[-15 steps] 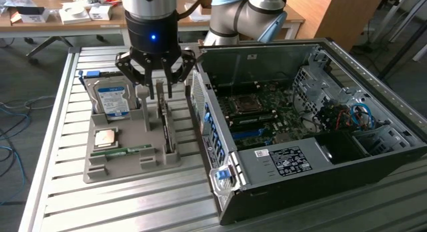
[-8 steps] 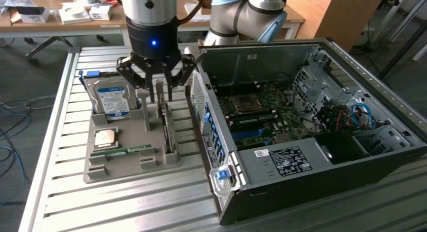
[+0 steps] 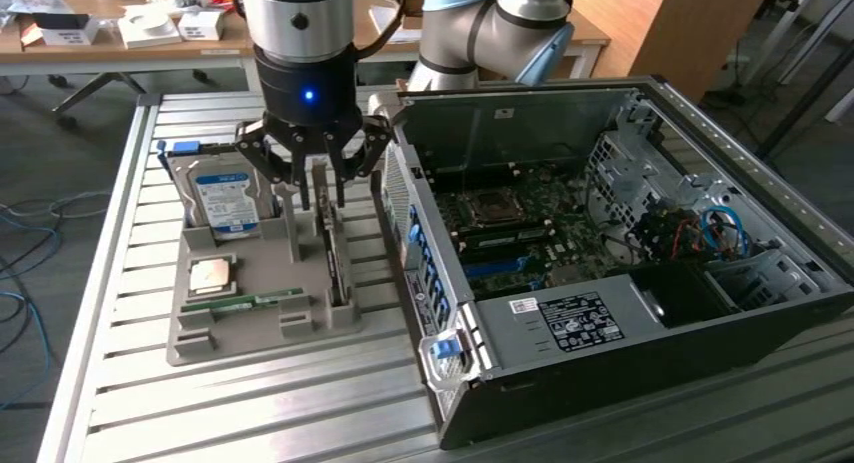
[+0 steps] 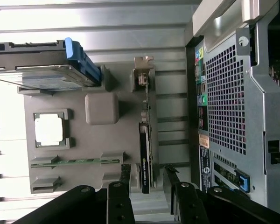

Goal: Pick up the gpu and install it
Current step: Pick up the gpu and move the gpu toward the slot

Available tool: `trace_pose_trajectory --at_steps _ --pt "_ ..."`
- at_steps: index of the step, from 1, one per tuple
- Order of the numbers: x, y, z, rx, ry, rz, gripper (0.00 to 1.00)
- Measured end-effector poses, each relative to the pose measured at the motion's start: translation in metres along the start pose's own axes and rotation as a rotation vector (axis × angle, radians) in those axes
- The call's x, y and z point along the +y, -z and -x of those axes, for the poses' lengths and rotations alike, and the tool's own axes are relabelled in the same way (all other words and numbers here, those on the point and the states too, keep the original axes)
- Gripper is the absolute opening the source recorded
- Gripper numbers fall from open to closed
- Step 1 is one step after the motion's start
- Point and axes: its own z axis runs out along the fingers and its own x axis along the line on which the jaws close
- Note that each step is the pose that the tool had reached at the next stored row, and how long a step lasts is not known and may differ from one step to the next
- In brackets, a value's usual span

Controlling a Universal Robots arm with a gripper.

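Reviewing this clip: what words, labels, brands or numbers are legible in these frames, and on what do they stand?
No text can be read for certain.
hard drive: blue-white label, print too small.
black sticker on the computer case: white print, too blurred.
gpu: small green logo and pale print on its edge, illegible.
orange sticker on the case's rear: illegible.

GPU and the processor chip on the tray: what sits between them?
A raised grey block of the tray, seen in the wrist view, between the GPU and the chip.
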Motion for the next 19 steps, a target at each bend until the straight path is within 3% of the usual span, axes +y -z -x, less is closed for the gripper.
trace_pose_trajectory --at_steps 8,19 --pt "0.0000 -0.0010 0.000 -0.0003 0.000 0.0003 0.42" --pt "-0.0007 -0.0151 0.000 -0.0001 0.000 0.0001 0.42"
